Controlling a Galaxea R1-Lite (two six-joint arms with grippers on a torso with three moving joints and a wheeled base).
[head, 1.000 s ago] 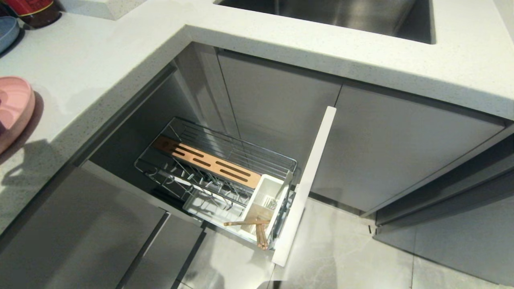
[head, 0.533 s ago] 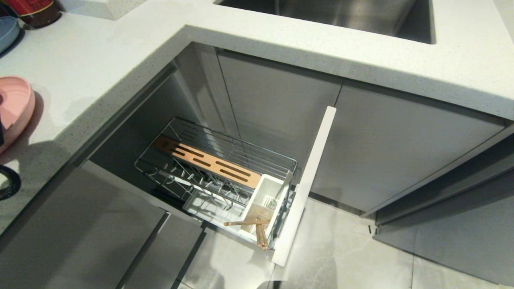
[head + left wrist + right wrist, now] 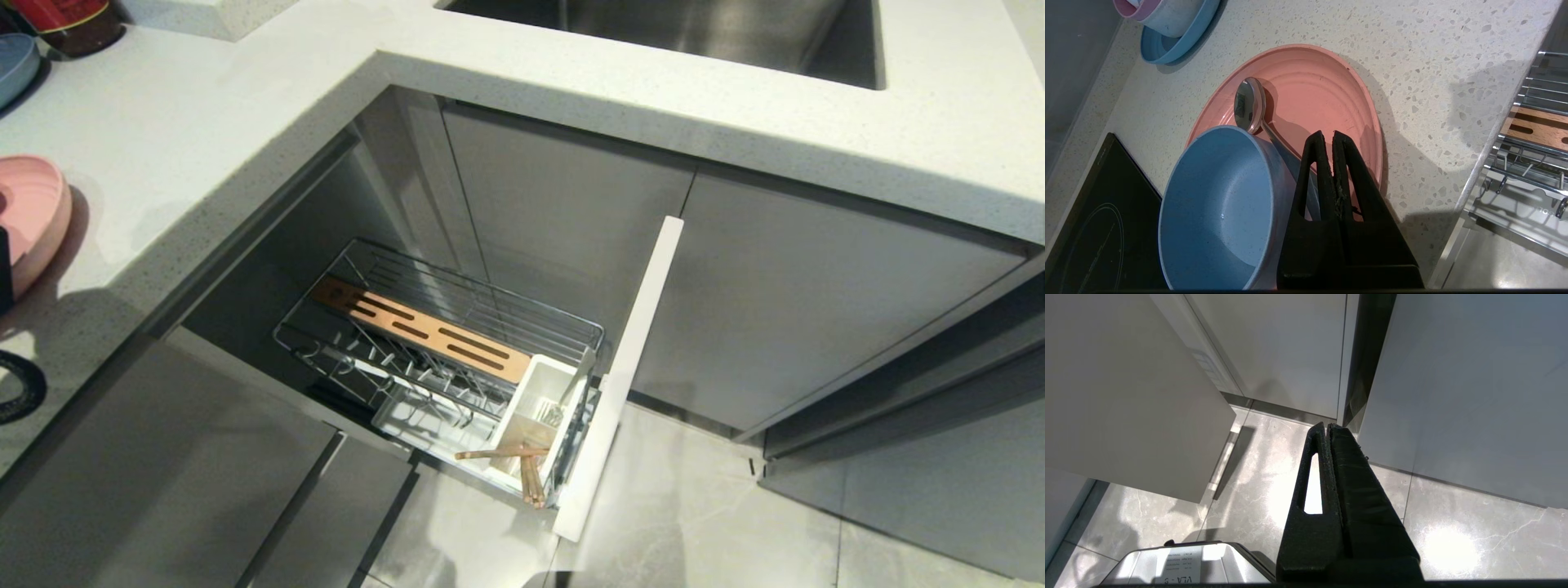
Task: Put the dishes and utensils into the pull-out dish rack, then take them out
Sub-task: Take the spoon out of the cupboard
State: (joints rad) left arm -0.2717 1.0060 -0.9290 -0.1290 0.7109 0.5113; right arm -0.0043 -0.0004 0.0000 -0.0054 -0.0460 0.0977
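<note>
The pull-out dish rack point(image 3: 457, 286) stands drawn out from the corner cabinet, and also shows in the left wrist view point(image 3: 1531, 163). The chopsticks point(image 3: 506, 452) lie in its white cutlery box point(image 3: 539, 392). On the counter, the pink plate point(image 3: 1314, 90) point(image 3: 28, 204) carries the metal spoon point(image 3: 1249, 104) and the light-blue bowl point(image 3: 1220, 204). The spoon's handle runs under the bowl's side. My left gripper point(image 3: 1327, 134) is shut and empty, just above the plate beside the bowl. My right gripper point(image 3: 1327, 425) is shut and empty, down by the floor.
A blue-grey plate point(image 3: 1159, 49) with stacked bowls point(image 3: 1167, 16) sits further along the counter. A black hob point(image 3: 1094, 220) lies next to the light-blue bowl. The sink point(image 3: 694, 33) is at the back. The rack's white front panel point(image 3: 629, 367) juts out over the floor.
A dark part of my left arm and its cable loop have come into the head view's left edge, over the near rim of the pink plate. The rack and chopsticks stayed put.
</note>
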